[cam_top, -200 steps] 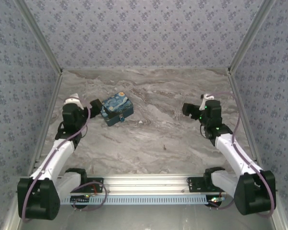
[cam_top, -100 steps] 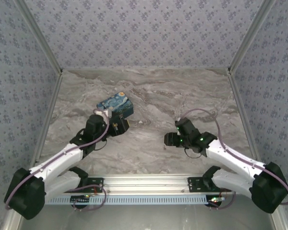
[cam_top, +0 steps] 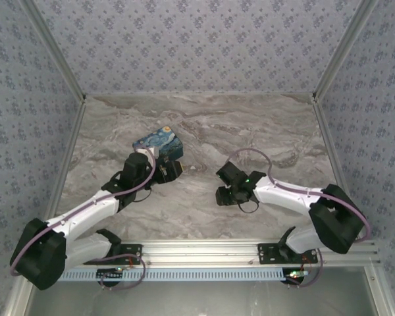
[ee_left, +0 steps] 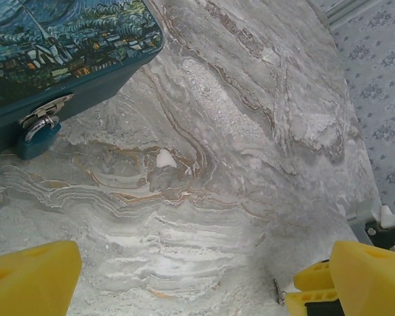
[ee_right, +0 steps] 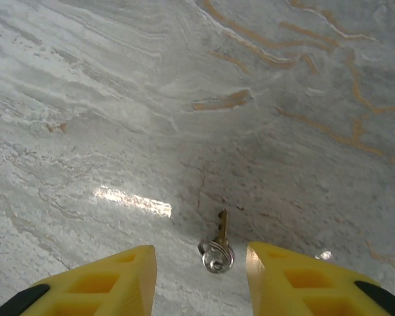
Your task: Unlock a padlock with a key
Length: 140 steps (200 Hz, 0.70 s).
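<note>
Hanging by a thin silvery shackle from the small metal hasp of a box: tiny teal-blue padlock, shackle shut through the hasp loop, body low against the box's front wall, down by the surface. Cannot tell whether the body touches the surface.

Carrying the padlock: rectangular teal box with a blue-and-yellow Starry Night print on its lid, set at the left of the grey marbled surface, towards the far side.

Facing the box's locked side, near it but not touching: left pincer, yellow fingers spread wide apart, nothing between them but bare marbled surface.

Well apart from the box, towards the middle of the surface and nearer the arm bases: small key, brass-coloured blade and round silvery head, lying flat.

Lowered over the key: right pincer, yellow fingers apart, one on each side of the key's head, neither one touching it. Key not clamped, free on the surface between the tips.

Around the surface on three sides: blue-grey patterned walls.
</note>
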Motion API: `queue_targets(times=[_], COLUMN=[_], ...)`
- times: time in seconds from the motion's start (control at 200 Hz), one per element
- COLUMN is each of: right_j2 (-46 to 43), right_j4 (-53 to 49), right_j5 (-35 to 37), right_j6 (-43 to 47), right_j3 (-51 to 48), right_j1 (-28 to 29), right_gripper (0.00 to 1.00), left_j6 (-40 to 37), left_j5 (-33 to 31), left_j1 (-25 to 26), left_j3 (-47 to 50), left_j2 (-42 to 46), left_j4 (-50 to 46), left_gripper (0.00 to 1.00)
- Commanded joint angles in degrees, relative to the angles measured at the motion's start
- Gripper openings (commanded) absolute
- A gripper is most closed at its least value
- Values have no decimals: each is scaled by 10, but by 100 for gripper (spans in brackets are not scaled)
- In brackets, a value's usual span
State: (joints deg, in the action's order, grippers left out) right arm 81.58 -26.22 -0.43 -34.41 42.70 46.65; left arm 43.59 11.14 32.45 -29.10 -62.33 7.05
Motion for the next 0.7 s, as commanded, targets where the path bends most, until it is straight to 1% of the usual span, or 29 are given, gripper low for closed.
queue_targets(times=[0.0,0.15,0.205,0.445,0.695], right_j2=[9,9,10,14,42], right_j4=[-35,-42,-43,-47,-50], right_j5=[20,18,11,-3,-4], right_j6=[14,14,15,20,27], right_j3=[17,14,12,10,25], right_j1=[4,4,5,7,11], right_gripper=[42,42,39,36,33], left_j6=[-2,-7,-9,-11,-12], left_j5=[-7,-13,-14,-20,-23], left_j1=[4,4,4,5,5], left_j3=[-17,-23,-27,-31,-32], left_j2=[9,10,8,4,3], left_j4=[0,-8,-11,-19,-27], left_gripper=[97,98,98,99,99])
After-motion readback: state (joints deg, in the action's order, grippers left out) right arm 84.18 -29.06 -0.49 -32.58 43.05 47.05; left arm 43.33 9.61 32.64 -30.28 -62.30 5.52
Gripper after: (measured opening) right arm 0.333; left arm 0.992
